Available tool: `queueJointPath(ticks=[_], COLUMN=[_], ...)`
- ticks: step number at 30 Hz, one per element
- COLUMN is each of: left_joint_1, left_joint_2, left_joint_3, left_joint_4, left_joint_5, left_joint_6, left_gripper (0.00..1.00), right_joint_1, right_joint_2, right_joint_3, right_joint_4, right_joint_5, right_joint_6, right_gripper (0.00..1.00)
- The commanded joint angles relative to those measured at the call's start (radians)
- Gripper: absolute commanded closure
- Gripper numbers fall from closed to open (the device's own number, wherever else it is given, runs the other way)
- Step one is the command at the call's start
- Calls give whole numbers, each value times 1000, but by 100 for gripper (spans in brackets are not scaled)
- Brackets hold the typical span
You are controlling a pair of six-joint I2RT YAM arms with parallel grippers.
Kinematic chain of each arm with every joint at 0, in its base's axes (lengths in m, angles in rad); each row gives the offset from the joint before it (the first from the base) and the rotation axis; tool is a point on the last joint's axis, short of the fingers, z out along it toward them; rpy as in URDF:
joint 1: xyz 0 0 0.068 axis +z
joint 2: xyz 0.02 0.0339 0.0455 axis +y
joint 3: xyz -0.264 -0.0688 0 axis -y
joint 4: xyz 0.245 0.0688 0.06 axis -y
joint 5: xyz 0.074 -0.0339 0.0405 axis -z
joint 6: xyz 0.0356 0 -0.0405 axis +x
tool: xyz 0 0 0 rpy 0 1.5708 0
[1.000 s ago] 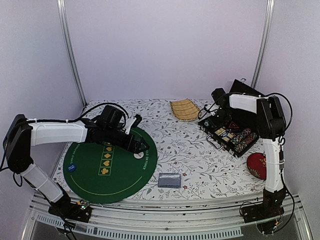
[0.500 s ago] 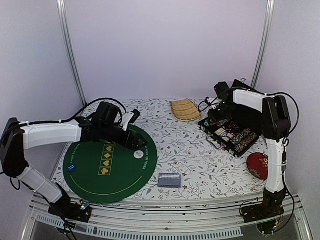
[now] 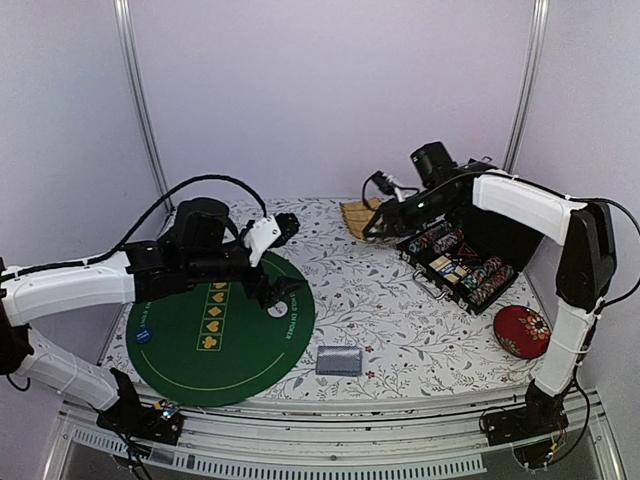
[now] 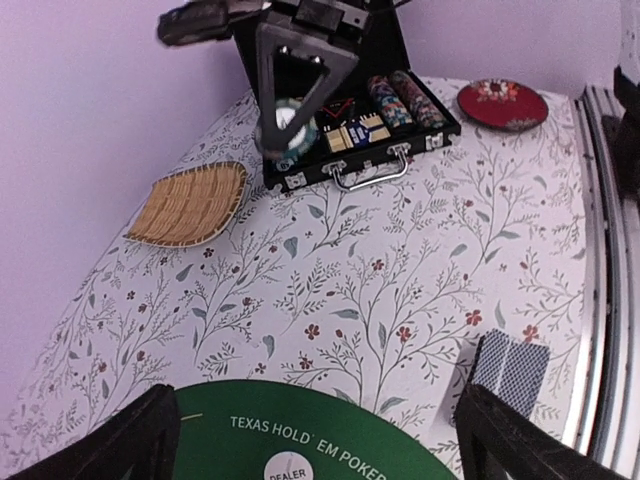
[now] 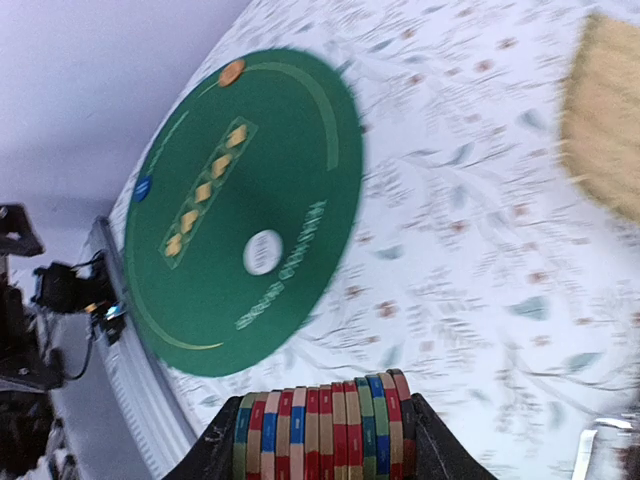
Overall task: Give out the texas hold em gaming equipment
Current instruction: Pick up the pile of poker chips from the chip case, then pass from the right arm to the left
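Poker chip stack (image 5: pixel 320 432): red, blue, green and tan discs seen edge-on, clamped between the two fingers of the right gripper (image 3: pixel 377 224). Squeezing along the row likely keeps the roll from fanning apart.

The gripper hangs in the air. The open chip case (image 3: pixel 462 262) is behind it and the woven tray (image 3: pixel 366 220) is beneath or just past it. The green Texas Hold'em mat (image 5: pixel 250 200) lies ahead and below, and I judge that is where the stack is going.

Left gripper (image 4: pixel 305 442): fingers spread wide, nothing between them, poised over the mat's rim.
- The white dealer button (image 4: pixel 290 470) sits under the gap.
- The card deck (image 4: pixel 510 372), blue back up, lies off the mat, just outside one finger. The spread stance suits taking either.

The blue token (image 5: pixel 143 187) and orange token (image 5: pixel 232 72) sit at the mat's edge, well apart from each other.

Risk: outer chips could slip if the squeeze eases before the stack is set down.
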Motion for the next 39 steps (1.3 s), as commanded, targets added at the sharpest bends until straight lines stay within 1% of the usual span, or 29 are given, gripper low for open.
queueJointPath(ticks=[1, 3, 4, 8, 9, 11, 13, 14, 20, 25, 28, 30, 35, 36, 37, 38, 39], left_joint_1=[-57, -93, -107, -132, -131, -132, -131, -131, -130, -128, -122, -116, -114, -114, -114, -112, -113], left_joint_2=[103, 159, 177, 210, 217, 234, 250, 262, 314, 331, 340, 344, 347, 346, 345, 344, 342], left_joint_3=[66, 95, 102, 76, 73, 79, 87, 92, 138, 155, 166, 175, 186, 187, 188, 188, 187], left_joint_4=[-29, -61, -72, -44, -30, -11, 1, 12, 3, 16, 15, 9, 6, 6, 3, 2, -1], left_joint_5=[-60, -80, -83, -48, -50, -61, -66, -76, -159, -194, -213, -202, -166, -155, -148, -144, -144], left_joint_6=[180, 199, 203, 186, 179, 162, 148, 138, 81, 57, 42, 35, 29, 30, 31, 30, 30], left_gripper=[2, 2, 2, 2, 4, 12, 24, 26, 37, 37, 44, 47, 67, 73, 82, 95, 100], right_joint_1=[155, 205, 221, 256, 263, 272, 276, 277, 277, 277, 278, 277, 277, 278, 277, 277, 278], right_joint_2=[4, 5, 4, 25, 33, 51, 61, 62, 63, 74, 72, 69, 74, 74, 74, 74, 74], right_joint_3=[-75, -126, -165, -219, -225, -225, -227, -229, -234, -239, -240, -242, -239, -239, -238, -238, -237], right_joint_4=[104, 211, 268, 384, 402, 415, 430, 443, 491, 507, 508, 509, 501, 501, 500, 501, 500], right_joint_5=[-245, -330, -360, -414, -421, -435, -440, -438, -422, -420, -413, -411, -410, -409, -409, -409, -408], right_joint_6=[156, 209, 262, 368, 388, 406, 415, 426, 460, 473, 473, 472, 466, 465, 463, 464, 463], right_gripper=[98, 98, 98, 98, 98, 98, 98, 98, 98, 98, 98, 98, 98, 98, 98, 98, 98])
